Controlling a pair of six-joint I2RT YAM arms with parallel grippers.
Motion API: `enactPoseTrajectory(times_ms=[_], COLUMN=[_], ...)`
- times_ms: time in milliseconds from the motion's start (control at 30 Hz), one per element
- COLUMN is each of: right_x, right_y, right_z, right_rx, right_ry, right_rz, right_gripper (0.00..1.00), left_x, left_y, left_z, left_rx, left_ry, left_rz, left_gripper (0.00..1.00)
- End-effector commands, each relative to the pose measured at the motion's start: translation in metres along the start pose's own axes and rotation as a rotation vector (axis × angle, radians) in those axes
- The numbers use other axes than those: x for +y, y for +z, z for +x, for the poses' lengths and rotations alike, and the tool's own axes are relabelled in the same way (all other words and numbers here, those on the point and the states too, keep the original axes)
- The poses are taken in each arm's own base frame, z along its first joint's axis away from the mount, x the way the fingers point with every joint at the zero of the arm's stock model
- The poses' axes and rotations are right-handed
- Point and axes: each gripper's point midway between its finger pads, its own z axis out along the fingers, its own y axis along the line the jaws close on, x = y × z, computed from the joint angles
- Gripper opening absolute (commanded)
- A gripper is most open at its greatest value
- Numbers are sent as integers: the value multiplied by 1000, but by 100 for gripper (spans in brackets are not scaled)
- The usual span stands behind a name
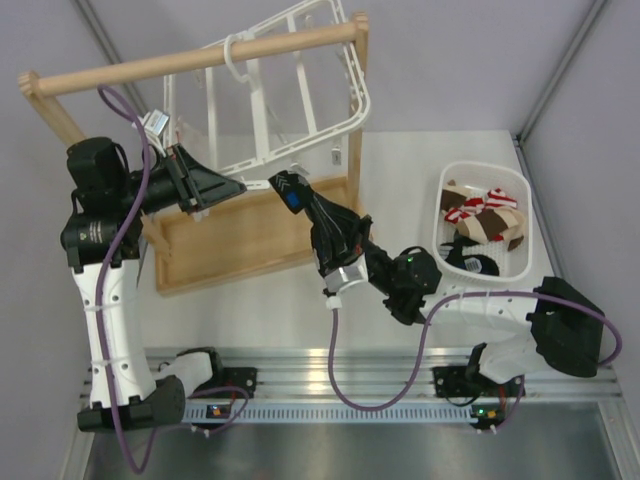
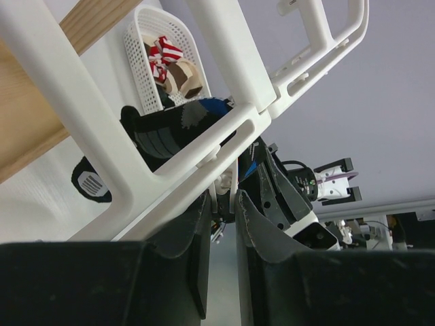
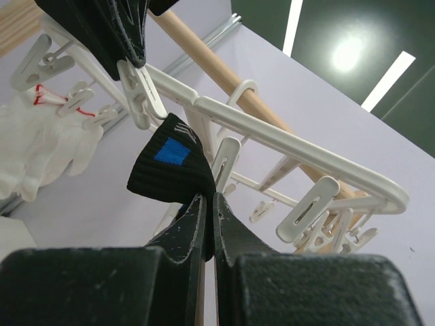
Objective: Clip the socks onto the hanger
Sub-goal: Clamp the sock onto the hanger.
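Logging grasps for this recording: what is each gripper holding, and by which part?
Right gripper pinches the black sock just below its blue-patched end. Left gripper appears to squeeze a clip on the hanger.

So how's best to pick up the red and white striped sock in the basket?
Pinch the striped sock at its bunched-up middle, coming straight down from above; it lies in the basket, whose walls block a sideways approach.

Black-and-white arms, purple cables, black fingers.

Top of hanger cut off; sock end inside right gripper.
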Motion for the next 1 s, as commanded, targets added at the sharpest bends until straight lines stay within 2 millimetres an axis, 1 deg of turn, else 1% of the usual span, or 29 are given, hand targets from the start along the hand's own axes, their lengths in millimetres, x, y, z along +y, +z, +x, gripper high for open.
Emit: enactPoseTrajectory(times_ms=[0,33,200,367,400,433,500,567,600,633,700,833,967], right_x=[-99,-95,-89,-91,-91,-92,-95,-93,-94,-90,-89,-81,-79], right_y=[-8,-9,-13,-13,-14,-14,-15,-16,-17,-19,-20,-20,-18], right_z=[-51,-48,-41,-40,-36,-35,-37,-40,-45,-45,-50,-50,-49], right_rx=[-189,-181,-147,-141,-117,-115,-122,-136,-160,-166,-189,-194,-194], right_ry=[22,20,29,38,47,47,47,48,47,52,55,69,67], right_rz=[371,361,346,349,357,354,363,355,348,333,322,290,287], right_gripper=[0,0,0,0,0,0,0,0,0,0,0,0,0], left_x=[-10,-11,-11,-10,-11,-11,-11,-10,-10,-10,-9,-10,-10], left_y=[-2,-2,-3,-2,-2,-2,-2,-2,-2,-2,-2,-2,-2], left_z=[0,0,0,0,0,0,-1,-1,-2,-1,-2,-3,-2], left_rx=[-2,-2,1,1,0,1,-6,-5,-5,-3,-4,-3,0], left_ry=[35,37,35,29,30,32,34,28,28,28,22,23,20], left_rz=[45,50,55,55,56,57,53,52,52,54,53,59,62], left_gripper=[22,22,22,22,22,22,22,22,22,22,22,22,22])
